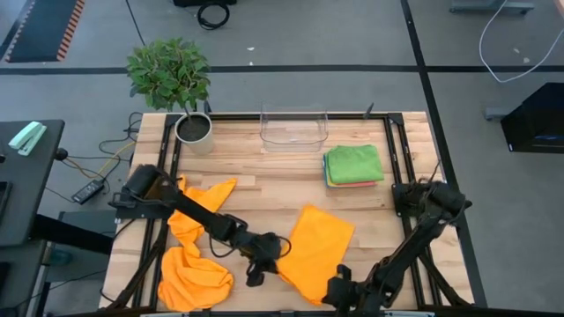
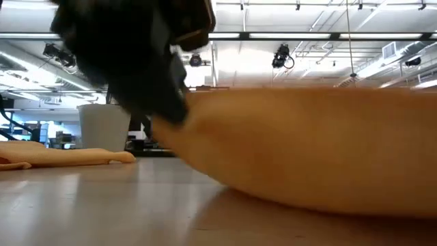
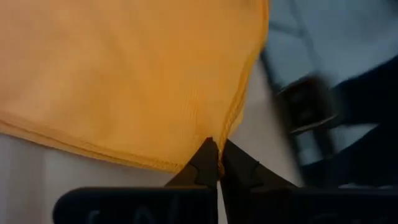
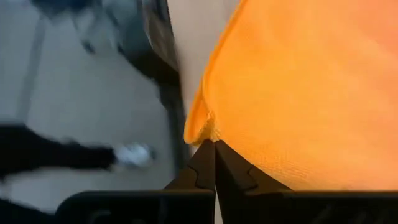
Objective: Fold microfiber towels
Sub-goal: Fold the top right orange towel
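An orange microfiber towel [image 1: 315, 248] lies spread near the table's front edge, between my two grippers. My left gripper [image 1: 263, 264] is shut on its left corner. My right gripper [image 1: 339, 283] is shut on its near corner. Two more orange towels lie to the left, one crumpled [image 1: 194, 271] and one spread behind it [image 1: 204, 197]. A stack of folded towels with a green one on top [image 1: 354, 164] lies at the back right. In the low view the towel [image 2: 307, 150] bulges up from the table. My left gripper pinches the towel's hemmed corner [image 3: 200, 147] between its two fingertips, coming low from the table's left. In the low view the cloth rises off the table to the dark fingers [image 2: 160, 102]; the rest lies on the table. My right gripper pinches the towel's near corner [image 4: 200, 127] between its two fingertips, where the hem curls over. The fingers come low from the table's right and near side. The cloth beyond the corner spreads away over the table.
A clear plastic bin [image 1: 293, 129] stands at the back middle. A white pot with a green plant [image 1: 194, 129] stands at the back left. Bare wooden table [image 1: 264, 189] lies between the bin and the towel.
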`<state>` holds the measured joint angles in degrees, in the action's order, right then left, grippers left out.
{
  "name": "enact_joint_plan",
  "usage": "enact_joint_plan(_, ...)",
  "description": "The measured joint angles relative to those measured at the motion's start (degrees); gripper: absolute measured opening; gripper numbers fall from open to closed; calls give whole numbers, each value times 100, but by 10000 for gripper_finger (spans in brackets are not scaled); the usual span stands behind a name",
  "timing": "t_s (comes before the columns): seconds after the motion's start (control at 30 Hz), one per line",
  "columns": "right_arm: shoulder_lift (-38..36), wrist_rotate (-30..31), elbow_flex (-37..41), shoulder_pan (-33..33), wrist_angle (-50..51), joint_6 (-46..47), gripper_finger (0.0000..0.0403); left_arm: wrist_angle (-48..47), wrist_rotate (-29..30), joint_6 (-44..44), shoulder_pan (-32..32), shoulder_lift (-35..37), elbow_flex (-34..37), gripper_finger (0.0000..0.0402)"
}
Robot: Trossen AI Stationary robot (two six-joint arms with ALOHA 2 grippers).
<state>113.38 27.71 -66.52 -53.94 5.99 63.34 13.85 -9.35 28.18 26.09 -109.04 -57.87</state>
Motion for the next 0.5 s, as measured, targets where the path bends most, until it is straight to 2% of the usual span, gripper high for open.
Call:
enact_joint_plan(0.13,-293,551,-2,-191,222,911,4,74,-349,1151,-22,404,-2,9)
enact_joint_plan(0.3,-620,1515,-15,-475,620,2147,4,351,-413,2170,24,761,-17,9)
enact_joint_plan(0.4,-756,2108,-11,-596,1349,2947,3,300,-399,2509,-9,812,-136,7)
enact_joint_plan(0.5,-900,2179,-22,-509,2461,4088,3,-33,-288,2529,-141,781,-177,7)
